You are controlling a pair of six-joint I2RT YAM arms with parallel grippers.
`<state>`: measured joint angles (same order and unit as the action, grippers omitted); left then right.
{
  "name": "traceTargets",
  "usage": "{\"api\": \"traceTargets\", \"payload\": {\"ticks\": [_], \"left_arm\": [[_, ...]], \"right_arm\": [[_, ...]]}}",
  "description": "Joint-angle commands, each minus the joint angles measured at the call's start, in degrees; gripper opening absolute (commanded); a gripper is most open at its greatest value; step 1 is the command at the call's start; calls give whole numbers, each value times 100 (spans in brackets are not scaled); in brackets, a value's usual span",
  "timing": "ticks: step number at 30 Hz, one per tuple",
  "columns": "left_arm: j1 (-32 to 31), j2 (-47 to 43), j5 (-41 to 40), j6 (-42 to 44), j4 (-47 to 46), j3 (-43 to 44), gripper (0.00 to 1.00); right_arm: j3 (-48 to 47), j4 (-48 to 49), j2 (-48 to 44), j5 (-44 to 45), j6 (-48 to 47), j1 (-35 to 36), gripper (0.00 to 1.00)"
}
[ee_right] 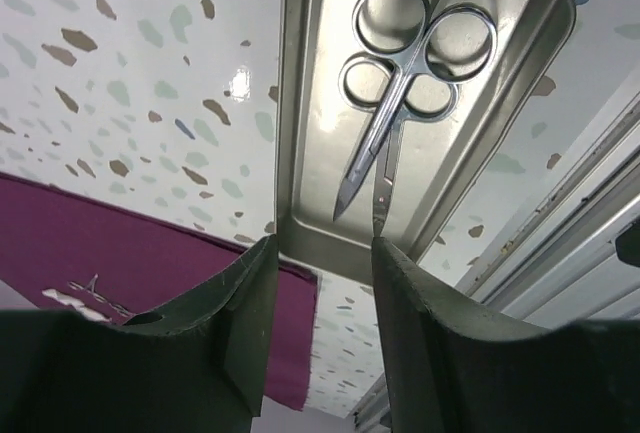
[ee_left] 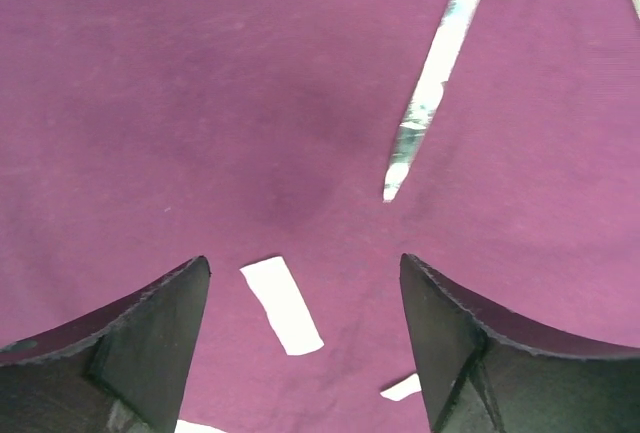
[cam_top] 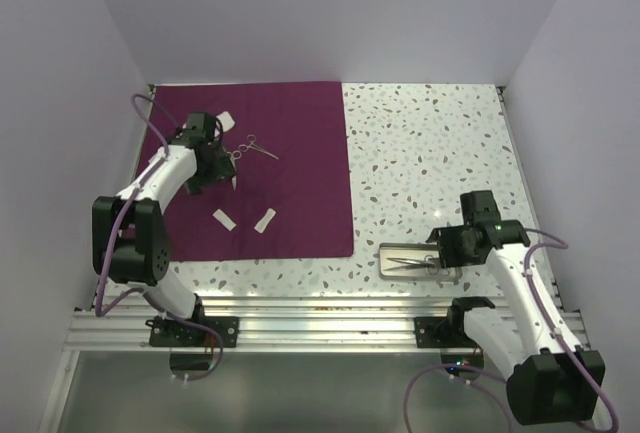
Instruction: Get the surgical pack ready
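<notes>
Barely begun: purple cloth [cam_top: 300,173] flat, scissors [ee_right: 397,113] in steel tray [ee_right: 325,93] off it. My left tool [ee_left: 303,263] gapes empty; my right tool [ee_right: 324,245] stands parted, empty.

Right half of the speckled white surface [cam_top: 430,143] was mostly bare, so loads of room there. The flat plum-purple cloth [cam_top: 300,183] was busier: silver scissor-like instruments [cam_top: 252,147] lay just ahead of the left gripper [ee_left: 303,263], with small white gauze pads [cam_top: 224,218] near it. A small shallow steel tray [cam_top: 392,253] sat right in front of the right gripper [ee_right: 322,245]. White walls [cam_top: 300,13] closed three sides.
</notes>
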<state>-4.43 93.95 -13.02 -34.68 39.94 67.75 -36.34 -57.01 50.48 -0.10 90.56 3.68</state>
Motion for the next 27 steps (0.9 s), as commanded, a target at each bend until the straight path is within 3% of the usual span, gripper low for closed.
{"api": "traceTargets", "payload": {"ticks": [1,3,5,6,7,9,11,15,22,27], "left_arm": [[-23,79,387,250,-267,423,79],[-23,307,571,391,-320,685,73],[-23,657,704,540,-215,950,71],[-23,773,713,593,-189,1203,68],[-23,887,713,724,-163,1328,67],[-32,1256,669,883,-110,1748,63],[-23,1685,564,1076,74,2074,58],[-32,2214,502,1270,400,2779,44],[-216,2435,423,1244,330,2577,42],[-287,2680,449,1121,163,2515,46]], "right_arm": [[-601,-452,145,-227,-659,-17,46],[-961,-162,896,-306,-1354,-26,46],[-1856,23,1636,-499,-2706,-8,47],[-2216,-20,1963,-561,-3520,88,47],[-2933,-238,2540,-405,-3859,184,48],[-3500,-345,2887,-167,-4648,597,49],[-4020,-354,3231,-8,-5020,860,50],[-4031,-66,3258,-165,-5400,1047,51],[-3696,226,3187,-526,-5813,1056,51],[-3732,278,3232,-728,-6006,1056,52]]}}
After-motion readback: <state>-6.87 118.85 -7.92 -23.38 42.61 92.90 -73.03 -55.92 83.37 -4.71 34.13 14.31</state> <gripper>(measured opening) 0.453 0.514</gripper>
